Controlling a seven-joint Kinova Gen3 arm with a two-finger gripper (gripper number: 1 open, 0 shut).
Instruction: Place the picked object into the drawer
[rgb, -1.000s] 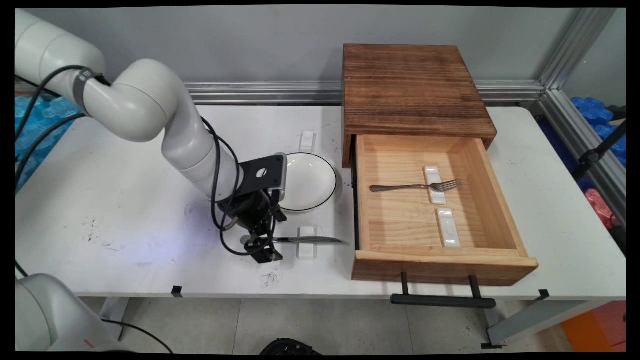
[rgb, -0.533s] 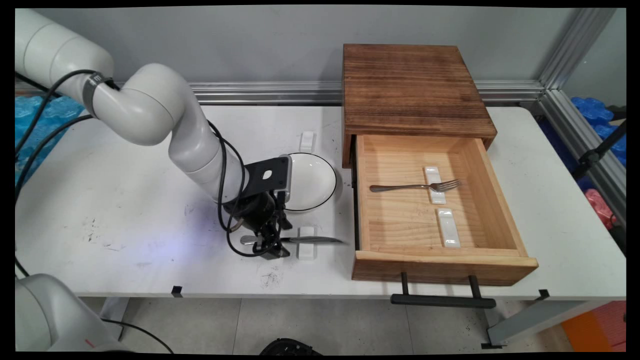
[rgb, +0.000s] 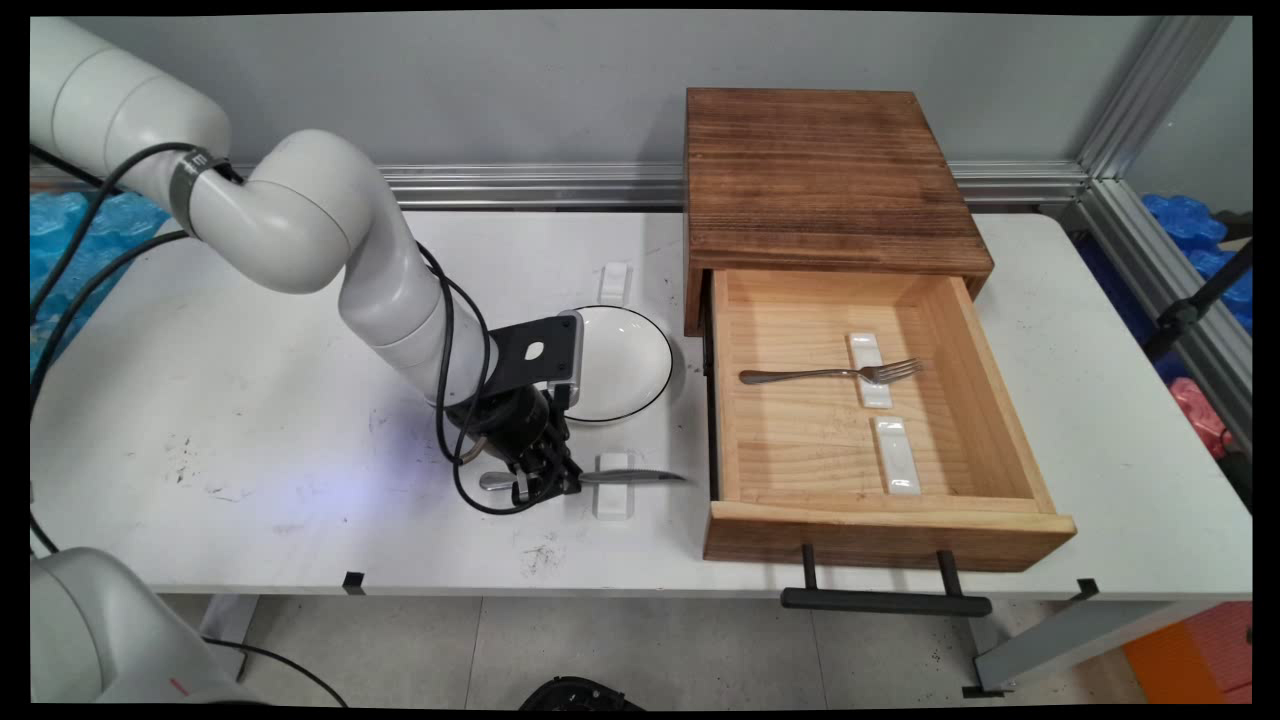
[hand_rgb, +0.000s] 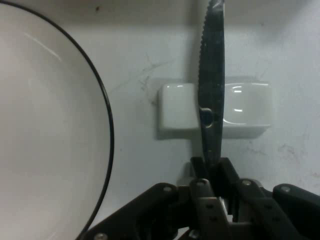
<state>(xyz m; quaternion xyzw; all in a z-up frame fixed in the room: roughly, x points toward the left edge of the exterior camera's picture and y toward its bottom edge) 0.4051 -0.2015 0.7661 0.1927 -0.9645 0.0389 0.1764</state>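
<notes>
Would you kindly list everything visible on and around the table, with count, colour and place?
knife: 1, silver, across the near rest, handle in the gripper
plate: 1, white with a black rim, behind the knife
cutlery rests: 4, white; two on the table, two in the drawer
fork: 1, silver, on the drawer's far rest
drawer: 1, light wood, pulled open
cabinet: 1, dark wood, at the table's back
table: 1, white
gripper: 1, black, shut on the knife

Robotics lab: aluminium framing (rgb: 1120, 110) round a scuffed white table (rgb: 250, 400), plain grey wall (rgb: 450, 90).
</notes>
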